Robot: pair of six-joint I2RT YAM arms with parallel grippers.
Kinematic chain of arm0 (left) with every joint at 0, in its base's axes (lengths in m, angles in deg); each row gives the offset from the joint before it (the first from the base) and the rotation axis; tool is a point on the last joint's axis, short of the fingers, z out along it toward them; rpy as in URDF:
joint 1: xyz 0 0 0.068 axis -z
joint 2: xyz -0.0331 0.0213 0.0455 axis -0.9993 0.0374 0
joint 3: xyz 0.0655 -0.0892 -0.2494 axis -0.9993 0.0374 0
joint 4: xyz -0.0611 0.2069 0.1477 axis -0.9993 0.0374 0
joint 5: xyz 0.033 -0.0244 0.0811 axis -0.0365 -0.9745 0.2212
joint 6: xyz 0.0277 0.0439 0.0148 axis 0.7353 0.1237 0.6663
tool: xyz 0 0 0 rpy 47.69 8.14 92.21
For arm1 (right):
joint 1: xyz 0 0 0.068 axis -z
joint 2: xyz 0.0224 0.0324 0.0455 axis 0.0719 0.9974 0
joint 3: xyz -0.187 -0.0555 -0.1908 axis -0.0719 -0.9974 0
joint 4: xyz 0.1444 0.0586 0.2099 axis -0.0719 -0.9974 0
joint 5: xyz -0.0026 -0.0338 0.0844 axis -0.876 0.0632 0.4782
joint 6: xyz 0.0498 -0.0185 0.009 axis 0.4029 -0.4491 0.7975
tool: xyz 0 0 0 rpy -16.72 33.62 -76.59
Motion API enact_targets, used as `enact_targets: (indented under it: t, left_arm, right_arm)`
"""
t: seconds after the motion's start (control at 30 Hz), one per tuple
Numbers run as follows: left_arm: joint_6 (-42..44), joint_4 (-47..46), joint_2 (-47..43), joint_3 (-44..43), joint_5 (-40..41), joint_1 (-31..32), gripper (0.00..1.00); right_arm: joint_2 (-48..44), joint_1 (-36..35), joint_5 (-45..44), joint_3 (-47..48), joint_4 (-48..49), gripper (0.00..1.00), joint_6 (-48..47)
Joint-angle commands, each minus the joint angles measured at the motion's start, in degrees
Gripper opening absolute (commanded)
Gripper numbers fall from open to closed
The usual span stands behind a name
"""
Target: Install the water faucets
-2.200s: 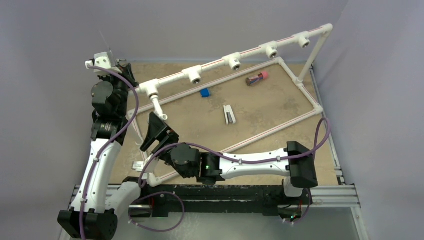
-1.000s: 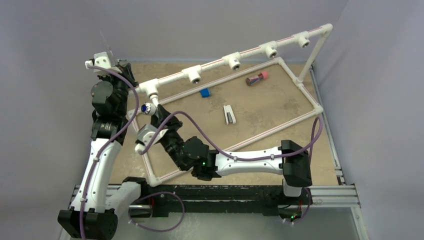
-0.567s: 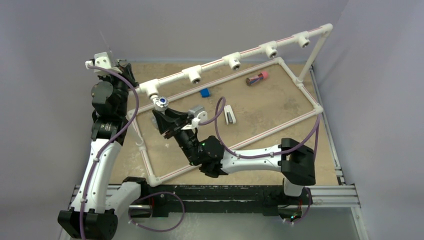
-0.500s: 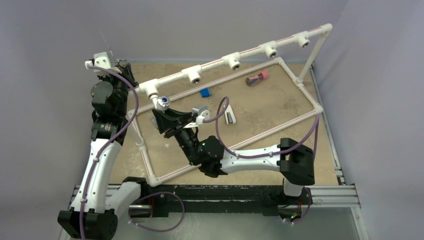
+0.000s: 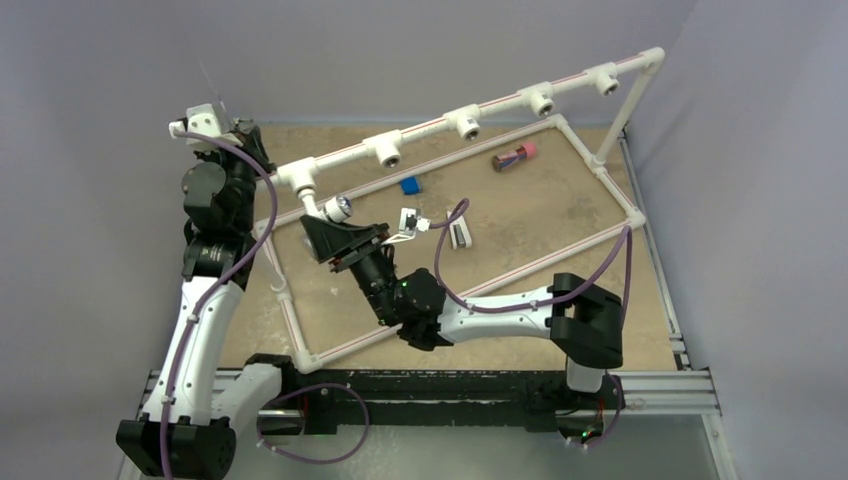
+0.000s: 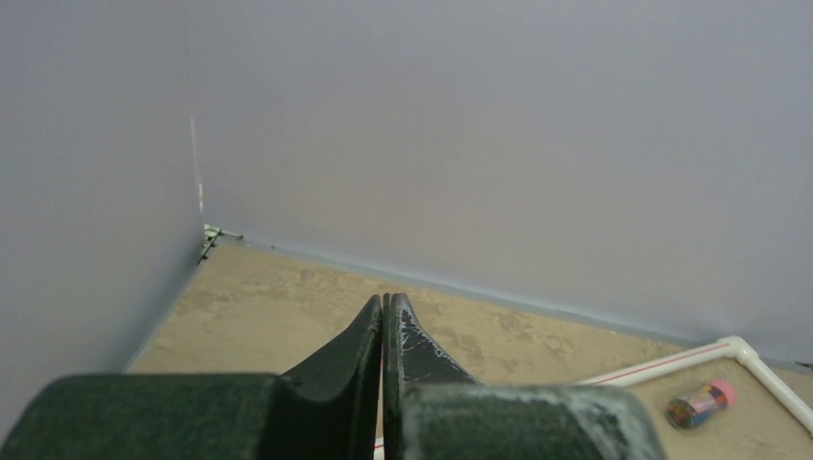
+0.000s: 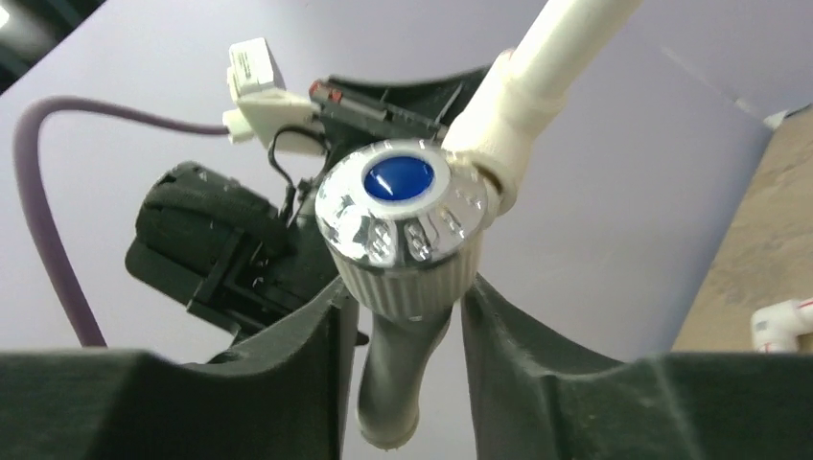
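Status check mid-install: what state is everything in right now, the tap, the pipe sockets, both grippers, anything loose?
faucet: joined to the leftmost fitting; how far it is screwed in, cannot tell.
right gripper: opening, the faucet between its fingers.
left gripper: shut, holding nothing.
other four fittings: sockets empty.
small bottle: lying on its side.

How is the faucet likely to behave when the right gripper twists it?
The faucet looks like hard moulded plastic, so it is probably stiff and light. Its body, between the right gripper's fingers, is smooth and rounded, so it may slip or spin. Its end meets the pipe fitting, so it likely resists sideways pushes.
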Motion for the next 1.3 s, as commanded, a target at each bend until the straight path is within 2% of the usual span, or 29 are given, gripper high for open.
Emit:
enact_targets:
  t: [0.0, 0.07, 0.13, 0.33, 0.47, 0.6, 0.9, 1.07, 1.27]
  left_arm:
    - [-0.8, 16.3, 1.9, 4.3, -6.4, 1.6, 0.0]
    - [-0.8, 16.4, 1.9, 4.3, -6.4, 1.6, 0.0]
    - [-0.8, 16.3, 2.0, 4.3, -6.4, 1.6, 0.0]
    - [-0.8, 16.4, 2.3, 4.3, -6.2, 1.5, 0.0]
    - [-0.8, 16.4, 2.4, 4.3, -6.2, 1.5, 0.0]
    - [-0.8, 16.4, 2.4, 4.3, -6.3, 1.5, 0.0]
    - [-0.8, 16.3, 2.4, 4.3, -6.4, 1.5, 0.0]
    - [-0.8, 16.3, 2.3, 4.2, -6.6, 1.5, 0.0]
    - [-0.8, 16.3, 2.2, 4.2, -6.6, 1.4, 0.0]
  right_arm:
    - [-3.0, -0.2, 12.0, -1.5, 0.9, 0.53, 7.4]
    - [-4.5, 0.1, 11.8, -4.2, 0.1, 0.66, 6.5]
    - [-5.9, 0.7, 11.9, -6.9, 0.1, 0.72, 6.2]
    - [-12.4, 1.1, 12.5, -13.7, -0.8, 0.81, -0.8]
    - [-17.7, 1.1, 14.3, -17.2, -4.5, 0.82, -11.1]
    - [-22.8, 1.2, 18.7, -16.8, -11.8, 0.82, -26.5]
    - [-27.8, 1.0, 21.3, -9.4, -32.8, 0.79, -70.4]
    - [-29.9, -0.4, 23.3, -9.6, -34.3, 0.8, -93.2]
    - [-28.0, -2.0, 22.2, -9.9, -33.7, 0.81, -119.1]
